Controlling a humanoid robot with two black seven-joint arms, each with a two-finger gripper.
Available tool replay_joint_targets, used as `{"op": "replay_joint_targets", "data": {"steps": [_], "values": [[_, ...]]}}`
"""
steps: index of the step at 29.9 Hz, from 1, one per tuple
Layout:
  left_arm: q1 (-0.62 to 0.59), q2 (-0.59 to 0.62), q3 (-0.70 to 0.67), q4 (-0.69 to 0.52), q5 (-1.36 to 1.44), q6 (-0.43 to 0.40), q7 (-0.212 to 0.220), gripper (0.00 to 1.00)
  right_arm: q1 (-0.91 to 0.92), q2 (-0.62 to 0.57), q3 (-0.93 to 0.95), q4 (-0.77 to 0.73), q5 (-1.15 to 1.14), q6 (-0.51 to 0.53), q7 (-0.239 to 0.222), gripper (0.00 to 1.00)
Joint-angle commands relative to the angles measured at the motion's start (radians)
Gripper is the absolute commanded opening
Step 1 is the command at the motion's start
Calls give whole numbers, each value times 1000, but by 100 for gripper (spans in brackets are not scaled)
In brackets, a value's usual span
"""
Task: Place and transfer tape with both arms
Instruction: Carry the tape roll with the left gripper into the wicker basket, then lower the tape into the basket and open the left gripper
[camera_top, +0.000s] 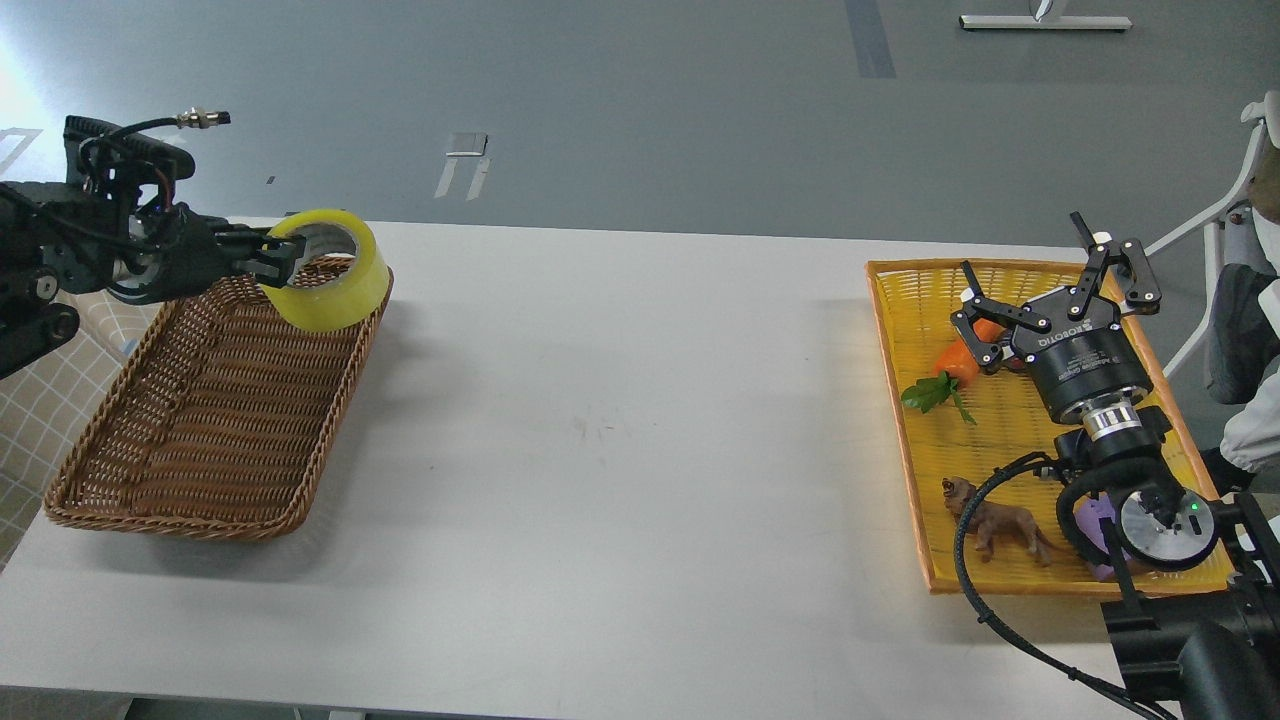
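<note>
The left pincer (282, 256) reached in from the left edge, its dark fingers closed on the tape (327, 269), with one finger passing inside the grey-white core and the roll's yellowish band gripped against it. The tape hung tilted in the air over the far right corner of the brown wicker basket (205, 400), its lower edge close to the basket's far rim; whether it touched the rim could not be told. The basket sat on the left part of the white counter (620, 420), and no other item showed inside it. Well apart, on the right side of the counter, lay a shallow yellow woven tray (905, 400). The right pincer (1055, 295) hovered above the far part of this tray with its fingers spread wide and nothing between them, the black cylindrical body with its white lettering pointing up and away from the camera. Just beside its left-hand fingers, partly hidden by them, lay an orange toy carrot (960, 362) with green leaves (932, 393) at its near end. Nearer the camera in the same tray stood a small brown toy dog (1000, 520), and beside it a purple object (1095, 525) was mostly covered by the right arm's wrist joint and cables.
</note>
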Motion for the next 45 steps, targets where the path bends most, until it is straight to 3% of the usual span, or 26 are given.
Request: {"op": "replay_joint_targets", "data": {"steps": [1, 21, 45], "values": [[46, 16, 0, 33, 0, 19, -16, 0, -1, 0, 0, 0, 0, 0, -1, 100], [230, 2, 0, 220, -5, 154, -85, 0, -5, 2, -1, 0, 0, 0, 1, 100], [264, -24, -3, 256, -17, 174, -89, 0, -5, 0, 0, 0, 0, 0, -1, 100]]}}
